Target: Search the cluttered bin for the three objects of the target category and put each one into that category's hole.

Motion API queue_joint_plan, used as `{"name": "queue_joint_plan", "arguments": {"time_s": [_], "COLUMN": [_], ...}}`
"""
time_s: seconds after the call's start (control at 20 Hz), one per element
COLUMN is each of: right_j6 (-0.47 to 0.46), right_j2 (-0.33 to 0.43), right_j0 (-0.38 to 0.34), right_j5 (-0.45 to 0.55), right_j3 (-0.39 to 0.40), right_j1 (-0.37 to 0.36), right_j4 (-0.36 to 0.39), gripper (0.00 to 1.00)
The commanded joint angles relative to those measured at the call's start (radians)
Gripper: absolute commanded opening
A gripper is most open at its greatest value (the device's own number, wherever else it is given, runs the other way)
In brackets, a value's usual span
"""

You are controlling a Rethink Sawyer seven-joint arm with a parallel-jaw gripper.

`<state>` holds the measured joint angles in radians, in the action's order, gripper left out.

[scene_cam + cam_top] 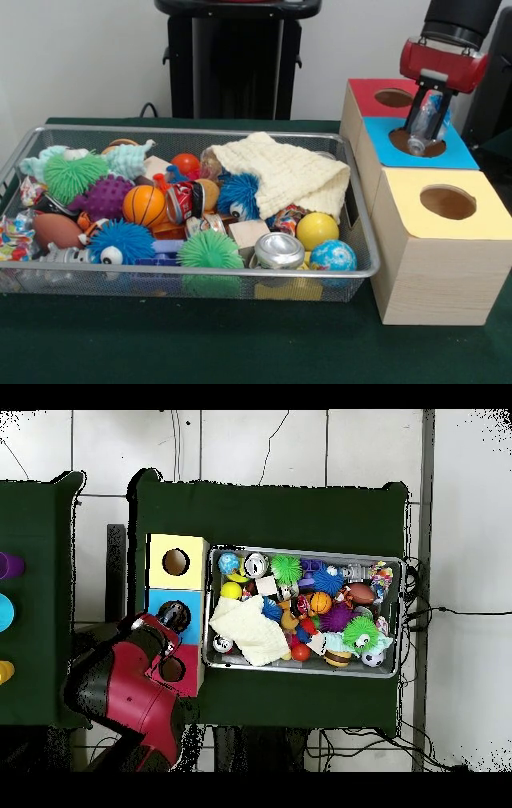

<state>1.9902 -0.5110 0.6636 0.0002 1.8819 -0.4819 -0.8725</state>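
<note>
right under the pincer (pixel 424 120) sits the round hole (pixel 417 142) in the blue-topped box (pixel 460 148), and that's basically the whole story here. the pincer is pinching a clear plastic bottle (pixel 422 122), clamped along it, fingertips down near the lower end, with the bottle hanging long axis close to vertical, tilted just a touch. its lower end looks like it's already at the rim of the hole or barely dipping in, so the drop is pretty much lined up, straight down from the pincer. i'd guess the next thing is just letting go, and the only risk i see is the slight tilt making the bottle catch the rim instead of sliding through. the red-topped box (pixel 372 88) is just behind the pincer in the front view and the yellow-topped box (pixel 436 240) is on the near side of it, all three touching in a row on the green table (pixel 200 344). off to the side of the pincer is the wire bin (pixel 362 240), crammed with spiky balls, a cream cloth (pixel 288 172) and a crushed can (pixel 278 250). can't tell from here how many bottles are left in that pile. the overhead view shows the red arm (pixel 125 694) reaching over the boxes too.
</note>
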Motion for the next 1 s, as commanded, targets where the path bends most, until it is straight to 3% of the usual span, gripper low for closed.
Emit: {"name": "queue_joint_plan", "arguments": {"time_s": [0.05, 0.65, 1.0], "right_j6": [0.244, 0.263, 0.275], "right_j2": [0.219, 0.287, 0.277], "right_j0": [-0.089, -0.165, -0.155], "right_j5": [-0.065, -0.191, -0.197], "right_j3": [-0.009, 0.006, -0.008], "right_j1": [0.094, 0.119, 0.140], "right_j4": [0.025, 0.126, 0.135], "gripper": [0.00, 0.00, 0.00]}}
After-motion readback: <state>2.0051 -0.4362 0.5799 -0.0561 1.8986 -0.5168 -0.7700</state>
